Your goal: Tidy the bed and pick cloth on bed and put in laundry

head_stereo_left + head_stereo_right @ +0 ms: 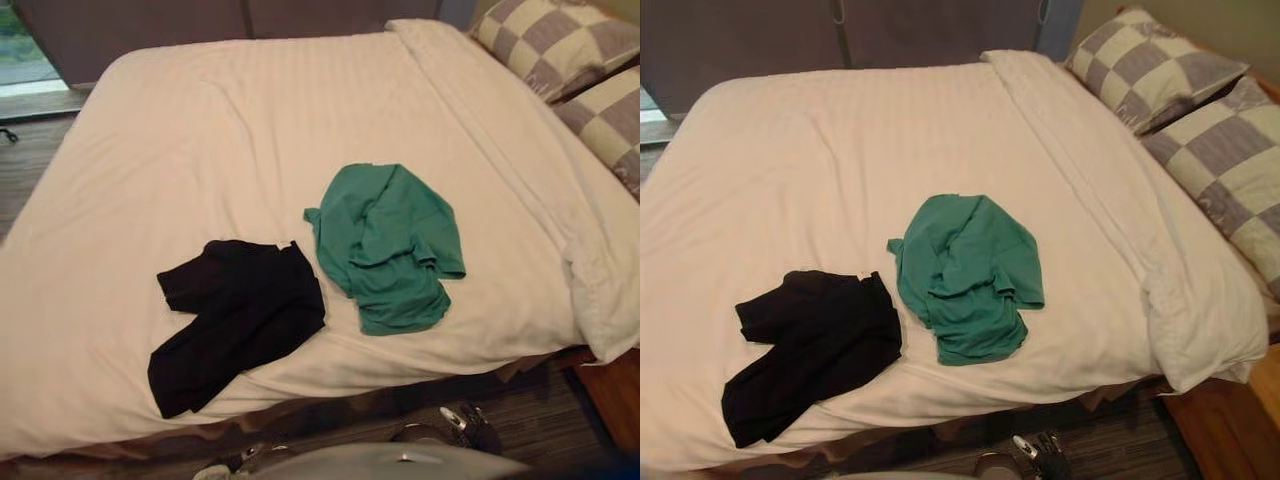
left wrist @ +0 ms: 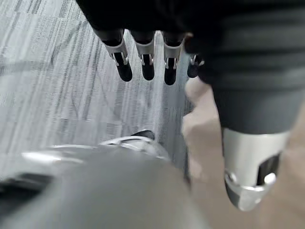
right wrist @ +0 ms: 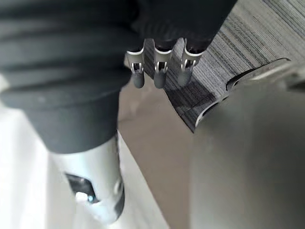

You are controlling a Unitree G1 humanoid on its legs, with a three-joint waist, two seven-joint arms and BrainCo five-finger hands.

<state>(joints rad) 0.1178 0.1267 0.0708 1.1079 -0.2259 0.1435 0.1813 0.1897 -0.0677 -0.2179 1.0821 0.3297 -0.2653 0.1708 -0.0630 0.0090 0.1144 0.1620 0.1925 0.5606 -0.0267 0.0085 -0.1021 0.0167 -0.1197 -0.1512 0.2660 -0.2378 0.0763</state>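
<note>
A crumpled green shirt [image 1: 388, 246] lies on the white bed [image 1: 230, 130] a little right of the middle, near the front edge. To its left a black garment [image 1: 235, 318] is spread at the bed's front edge. My left hand [image 2: 147, 55] hangs over grey carpet beside the bed, fingers straight and holding nothing. My right hand [image 3: 162, 64] also hangs low by the bed's side, fingers straight and empty.
Two grey-and-cream checked pillows [image 1: 1170, 70] rest at the bed's right end, beside a folded-back white duvet [image 1: 1200, 320]. Dark wall panels [image 1: 150, 25] stand behind the bed. Striped carpet [image 1: 520, 400] runs along the front edge.
</note>
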